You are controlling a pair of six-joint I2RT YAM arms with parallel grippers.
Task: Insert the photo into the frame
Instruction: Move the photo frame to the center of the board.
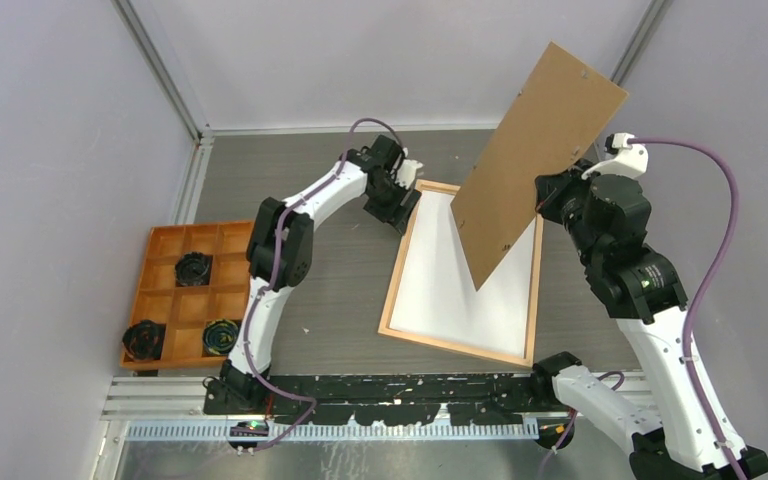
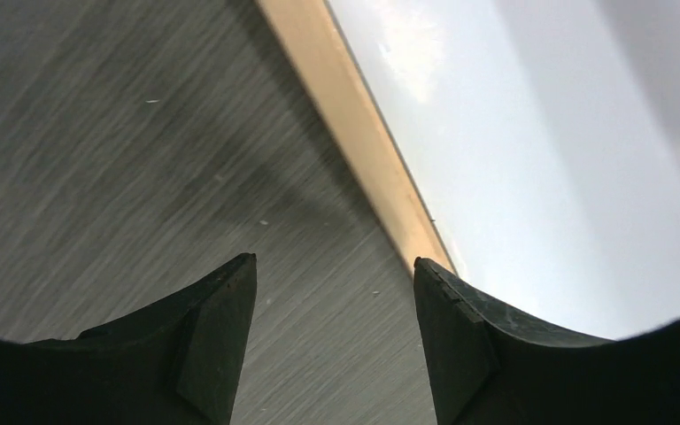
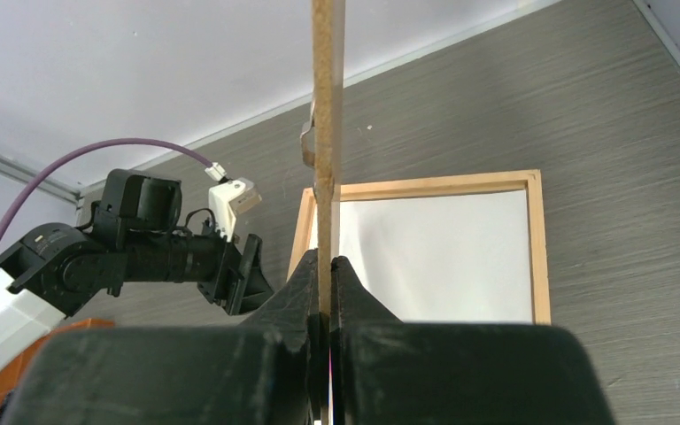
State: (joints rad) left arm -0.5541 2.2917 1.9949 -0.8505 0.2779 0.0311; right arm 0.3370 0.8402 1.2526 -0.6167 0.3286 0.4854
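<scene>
The frame [image 1: 400, 262] of thin light-orange wood lies flat on the grey table. A white sheet [image 1: 440, 290] fills it, matching the photo's plain back; no printed side shows. My left gripper [image 1: 400, 210] is open and empty, low over the table just outside the frame's far left corner; its wrist view shows the wood strip [image 2: 354, 124] and white sheet [image 2: 540, 133]. My right gripper [image 1: 550, 195] is shut on the edge of the brown backing board [image 1: 535, 150], held tilted in the air over the frame's far right part. The right wrist view shows the board edge-on [image 3: 323, 106].
An orange compartment tray [image 1: 165, 240] with three black rolls [image 1: 193, 268] stands at the left. Grey walls enclose the table on the left, the back and the right. The arm bases and a black rail [image 1: 390, 385] run along the near edge.
</scene>
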